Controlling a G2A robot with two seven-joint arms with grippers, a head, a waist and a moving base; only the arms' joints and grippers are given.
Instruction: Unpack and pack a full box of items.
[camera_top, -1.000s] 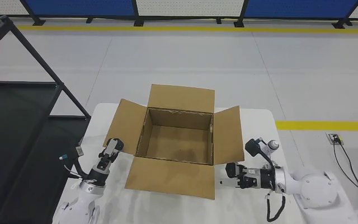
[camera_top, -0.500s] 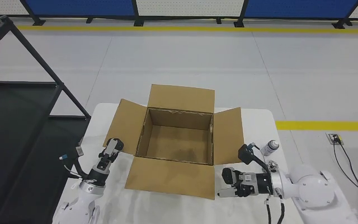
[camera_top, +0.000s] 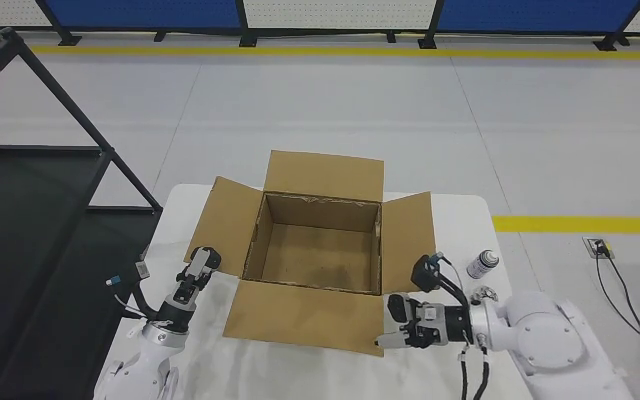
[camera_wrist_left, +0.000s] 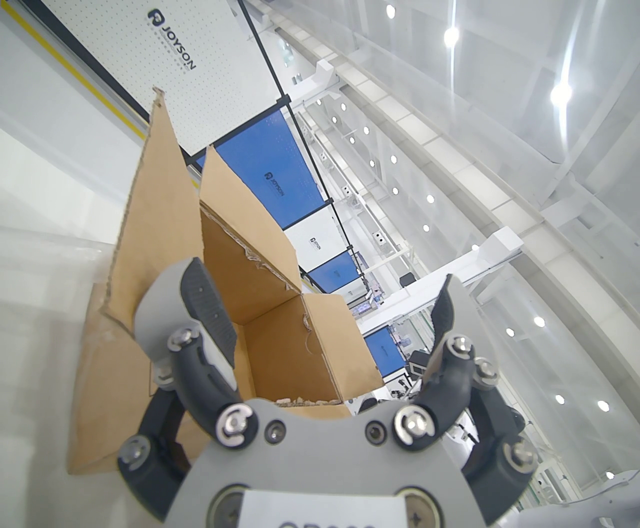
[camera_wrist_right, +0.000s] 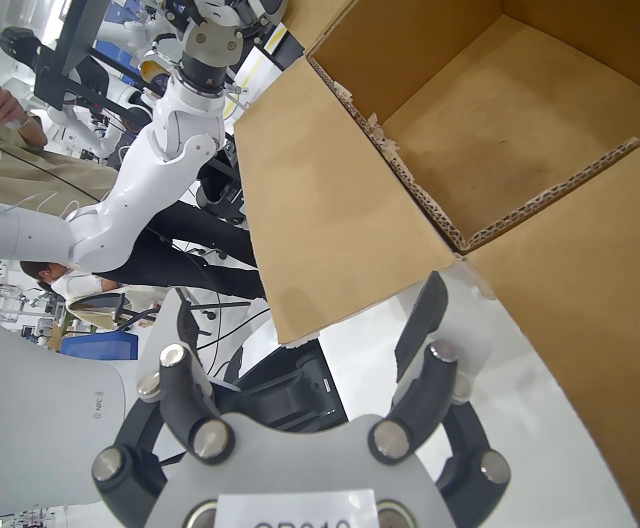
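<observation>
**Operator:** What does the box look like?

**Spotter:** You have a brown corrugated cardboard box (camera_top: 322, 213) standing open on the white table (camera_top: 450, 215). All four flaps are splayed outward. Its inner floor is showing, with a dark smudge on it.

**Operator:** Where is it from my grippers?

**Spotter:** Your left gripper (camera_top: 205, 258) sits low just beside the left flap, fingers spread wide with nothing between them. In its wrist view the left gripper (camera_wrist_left: 325, 285) tilts upward, with the box (camera_wrist_left: 280, 350) off to the left. Your right gripper (camera_top: 392, 322) is at the box's near right corner, close to the end of the near flap, and it is also wide and holding nothing. Its wrist view puts the right gripper (camera_wrist_right: 307, 300) just short of that flap's edge (camera_wrist_right: 325, 200). A small pale can with a dark top (camera_top: 482, 263) stands upright on the table, right of the box.

**Operator:** Any writing?

**Spotter:** Your left gripper's base carries a white sticker (camera_wrist_left: 320, 510), its print cut off at the edge. The white perforated wall panel (camera_wrist_left: 220, 65) behind the box bears a small dark logo.
</observation>
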